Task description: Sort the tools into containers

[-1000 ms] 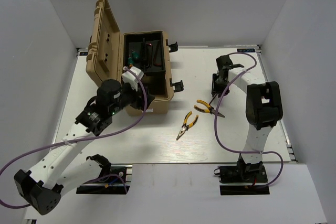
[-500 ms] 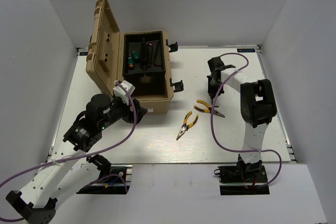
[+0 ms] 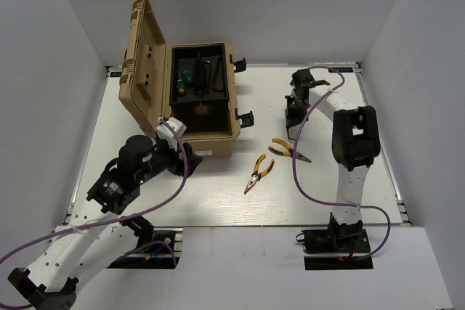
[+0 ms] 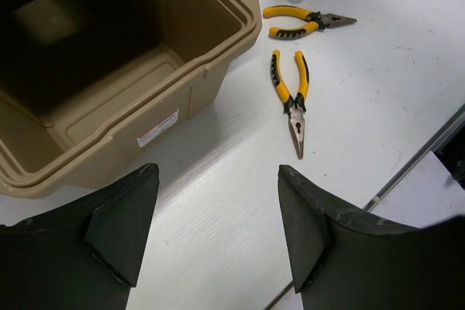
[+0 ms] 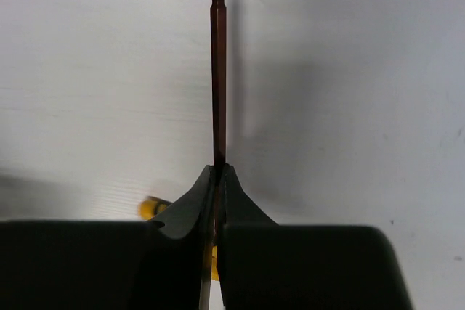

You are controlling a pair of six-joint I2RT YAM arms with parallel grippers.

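Observation:
My right gripper [image 5: 218,169] is shut on a thin dark hex key [image 5: 218,70] that sticks straight out over the white table; in the top view this gripper [image 3: 292,115] hangs right of the toolbox. The tan toolbox [image 3: 214,147] stands open with its lid [image 3: 142,56] raised, and a green-handled screwdriver [image 3: 187,76] lies in its black tray [image 3: 216,92]. Two yellow-and-black pliers [image 3: 280,148] [image 3: 259,172] lie on the table; the left wrist view shows them too [image 4: 294,103] [image 4: 305,21]. My left gripper [image 4: 218,172] [image 3: 185,159] is open and empty, just in front of the toolbox [image 4: 160,107].
Black latches [image 3: 245,116] stick out from the toolbox's right side. Grey walls close in the table at the left, back and right. A metal rail [image 3: 396,179] runs along the table's right edge. Purple cables trail from both arms.
My right gripper has shut on the hex key and moved a little toward the back left. My left arm has pulled back from over the toolbox toward the near edge, still open.

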